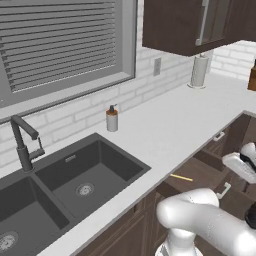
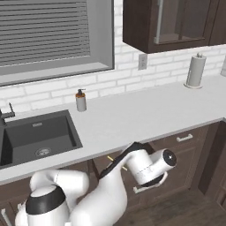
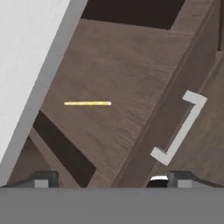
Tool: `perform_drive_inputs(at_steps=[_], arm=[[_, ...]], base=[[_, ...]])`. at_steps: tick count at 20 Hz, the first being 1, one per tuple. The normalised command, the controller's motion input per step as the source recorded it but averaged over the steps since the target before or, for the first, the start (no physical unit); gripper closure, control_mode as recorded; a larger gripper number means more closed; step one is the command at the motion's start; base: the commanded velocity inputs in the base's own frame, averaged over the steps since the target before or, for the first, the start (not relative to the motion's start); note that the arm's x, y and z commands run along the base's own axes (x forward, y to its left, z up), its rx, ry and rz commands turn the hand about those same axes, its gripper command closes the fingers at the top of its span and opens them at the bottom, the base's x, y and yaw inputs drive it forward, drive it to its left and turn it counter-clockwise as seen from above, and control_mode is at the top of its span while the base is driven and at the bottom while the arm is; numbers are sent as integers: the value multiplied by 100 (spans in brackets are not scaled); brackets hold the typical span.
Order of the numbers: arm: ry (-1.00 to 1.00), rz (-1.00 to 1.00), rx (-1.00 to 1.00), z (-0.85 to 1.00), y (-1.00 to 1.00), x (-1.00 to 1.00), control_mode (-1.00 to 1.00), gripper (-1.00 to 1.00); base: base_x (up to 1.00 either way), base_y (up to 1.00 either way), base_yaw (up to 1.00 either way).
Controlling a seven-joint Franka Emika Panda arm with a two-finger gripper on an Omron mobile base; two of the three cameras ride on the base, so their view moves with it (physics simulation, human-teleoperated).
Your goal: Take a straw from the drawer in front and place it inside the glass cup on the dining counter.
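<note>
My fingers (image 3: 111,179) stand spread wide above the open drawer (image 3: 127,74), apparently clear of the yellow straw (image 3: 87,103) lying on its floor.

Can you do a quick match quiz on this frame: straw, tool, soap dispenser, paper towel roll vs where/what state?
Things:
1. straw
2. tool
3. soap dispenser
4. paper towel roll

Places/states:
A. upright at the back of the countertop, under the wall cabinet
B. lying flat in the open drawer
C. open, above the drawer
D. on the countertop behind the sink

Pairs: 1-B, 2-C, 3-D, 4-A
</note>
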Motion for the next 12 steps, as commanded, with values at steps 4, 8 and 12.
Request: perform_drive_inputs(at_steps=[4,8,12], arm=[[-2,24,-24,12,6,6,-100,-100],[3,31,-24,1,18,25,-100,-100],[11,26,-27,0,23,27,-100,-100]], base=[[0,0,0],[0,0,0],[0,0,0]])
